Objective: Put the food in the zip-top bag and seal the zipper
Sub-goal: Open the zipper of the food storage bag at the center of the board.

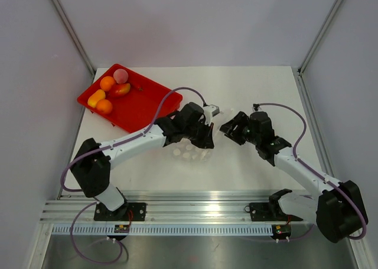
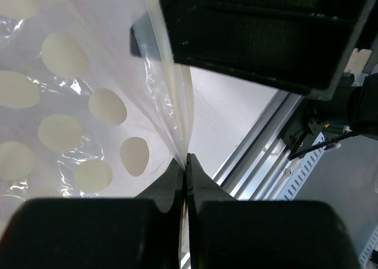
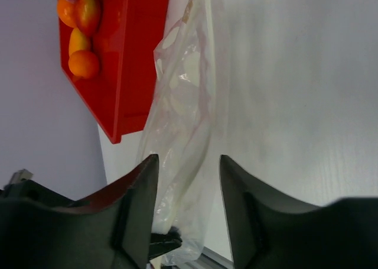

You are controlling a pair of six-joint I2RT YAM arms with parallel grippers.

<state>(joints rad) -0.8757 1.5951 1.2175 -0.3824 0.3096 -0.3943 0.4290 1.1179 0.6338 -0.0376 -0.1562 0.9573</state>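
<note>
- Tray [image 1: 155, 103] sits far left, so long carries lie ahead.
- Bag [image 3: 183, 133] lies limp between the arms; its mouth may collapse.
- Left gripper [image 2: 186, 162] is clamped on the bag's edge, and slick film can slip.
- Right gripper [image 3: 189, 162], jaws apart astride the film, may grab both layers.
- Food [image 1: 109, 91], all in the tray, may roll from a grip.

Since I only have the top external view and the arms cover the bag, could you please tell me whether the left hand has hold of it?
Observer: Yes. The left wrist view shows the left hand shut on a fold of the zip-top bag.
Operator: Thank you. Has the right hand gripped it too?
Observer: Not yet. In the right wrist view, the right hand has its fingers apart, with the bag's film lying between them.
</note>
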